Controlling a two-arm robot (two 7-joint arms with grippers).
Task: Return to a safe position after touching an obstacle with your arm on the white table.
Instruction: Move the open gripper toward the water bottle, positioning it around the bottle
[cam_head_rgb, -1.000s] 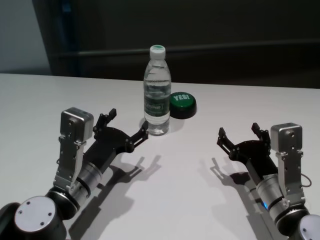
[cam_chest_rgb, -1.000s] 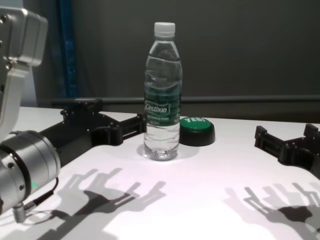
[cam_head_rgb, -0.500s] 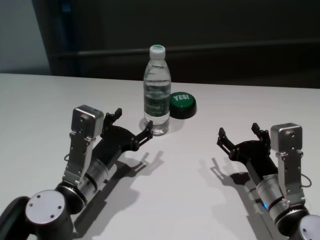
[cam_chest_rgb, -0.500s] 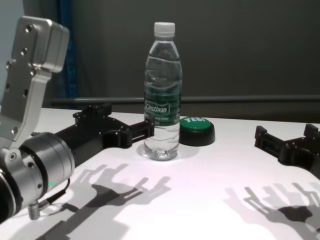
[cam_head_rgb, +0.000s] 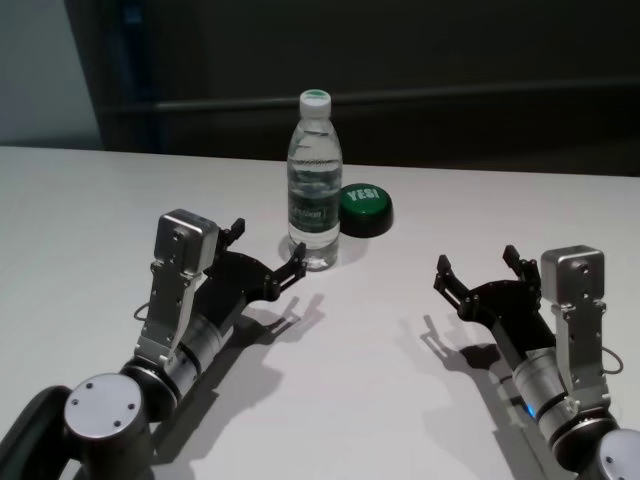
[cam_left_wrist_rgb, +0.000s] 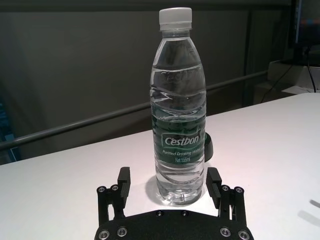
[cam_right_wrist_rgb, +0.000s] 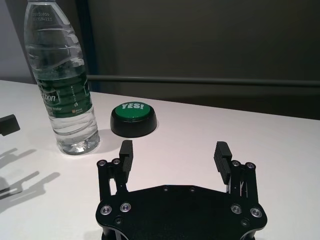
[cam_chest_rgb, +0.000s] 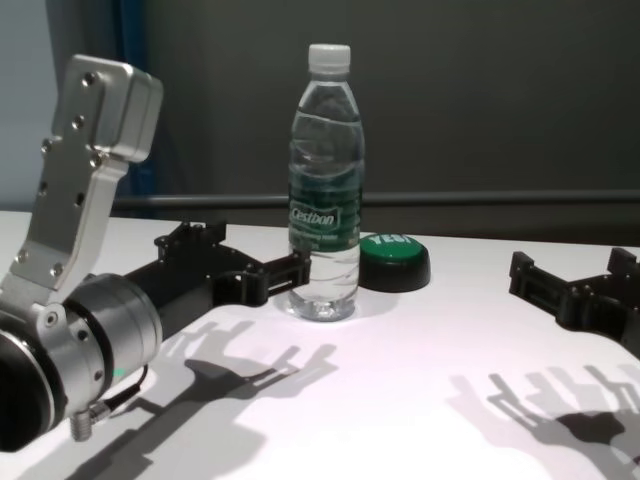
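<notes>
green button (cam_left_wrist_rgb: 207, 146) slightly behind bottle (cam_left_wrist_rgb: 178, 110)

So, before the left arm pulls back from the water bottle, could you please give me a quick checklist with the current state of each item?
1. Water bottle upright on the white table: ok.
2. Left gripper open, so nothing is clamped: ok.
3. Left fingers off the bottle: cannot tell; they flank its base closely.
4. Green YES! button out of the retreat path: ok, it sits beyond the bottle, to its right.
5. Right gripper apart from the bottle, open and holding nothing: ok.
</notes>
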